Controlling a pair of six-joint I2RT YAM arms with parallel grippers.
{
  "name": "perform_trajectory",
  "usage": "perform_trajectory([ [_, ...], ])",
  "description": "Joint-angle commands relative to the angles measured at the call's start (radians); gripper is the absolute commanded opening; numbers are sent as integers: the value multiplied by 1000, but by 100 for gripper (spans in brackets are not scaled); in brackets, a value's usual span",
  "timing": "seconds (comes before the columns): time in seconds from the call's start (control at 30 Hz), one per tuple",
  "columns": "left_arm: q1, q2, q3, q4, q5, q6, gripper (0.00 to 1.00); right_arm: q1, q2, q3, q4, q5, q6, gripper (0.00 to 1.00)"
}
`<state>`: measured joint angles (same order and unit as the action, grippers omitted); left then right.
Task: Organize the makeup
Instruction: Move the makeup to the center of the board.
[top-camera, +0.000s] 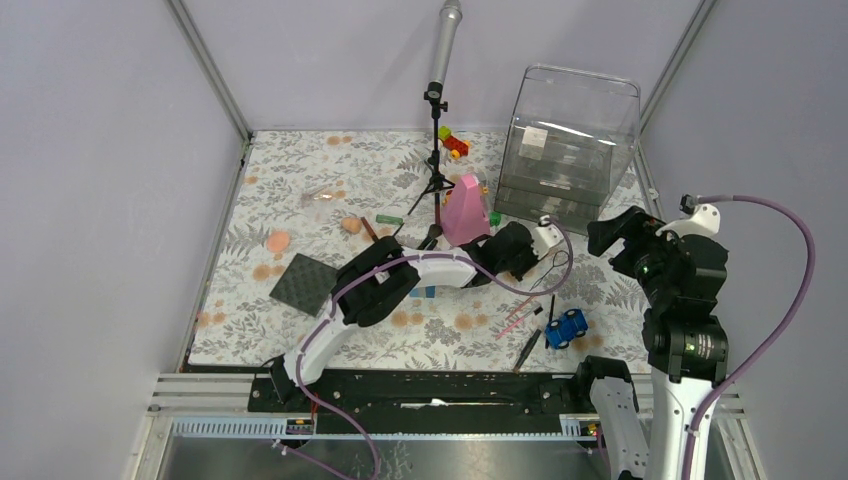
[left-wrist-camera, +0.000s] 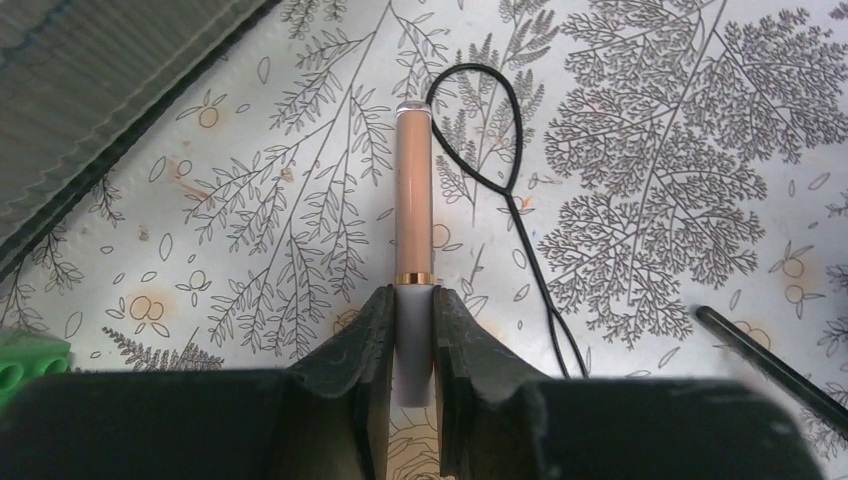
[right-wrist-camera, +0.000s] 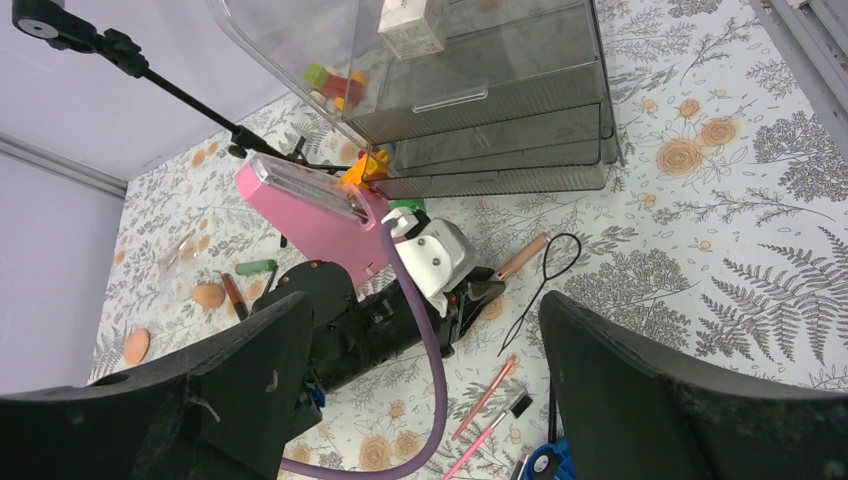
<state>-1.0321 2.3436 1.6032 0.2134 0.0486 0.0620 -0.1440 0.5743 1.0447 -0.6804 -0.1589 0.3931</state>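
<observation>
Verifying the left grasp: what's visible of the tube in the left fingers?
The slim tube has a glossy peach body, a clear rounded far end, a thin gold band and a matte grey cap. The left gripper has its fingers shut on the cap, tube pointing straight out. A black cord loop lies close beside it.

Soft white light is shining down from above, and the whole table (top-camera: 300, 160) is looking bright and even. Shadows under the arms are showing only faint and soft. Glare is gleaming in white streaks on top of the clear box (top-camera: 575, 120). The metal posts (top-camera: 210, 65) are leaning outward near the edges of the top view.

In the left wrist view the peach tube (left-wrist-camera: 414, 200) is looking sharp, with a tiny glint on its clear tip. The left gripper (left-wrist-camera: 411, 330) is going dark and fuzzy at the bottom. The right gripper (right-wrist-camera: 425, 310) is showing big black fingers (right-wrist-camera: 200, 400), blurry up close.
</observation>
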Motion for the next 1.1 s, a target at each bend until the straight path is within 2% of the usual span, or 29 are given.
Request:
perform_trajectory([
  [0.0, -41, 57, -43, -390, 70, 112, 0, 6, -17, 40, -11, -25, 7, 90],
  [0.3, -111, 63, -34, -580, 35, 253, 0, 6, -33, 12, -3, -37, 35, 91],
  [0.6, -160, -7, -163, -587, 11, 188, 0, 6, -50, -9, -1, -36, 40, 91],
  [0.8, -164, -125, -314, -444, -41, 53, 0, 6, -53, -23, 5, -44, 46, 91],
  [1.07, -159, -308, -451, -326, -119, -57, 0, 7, -55, -47, 12, -28, 57, 91],
])
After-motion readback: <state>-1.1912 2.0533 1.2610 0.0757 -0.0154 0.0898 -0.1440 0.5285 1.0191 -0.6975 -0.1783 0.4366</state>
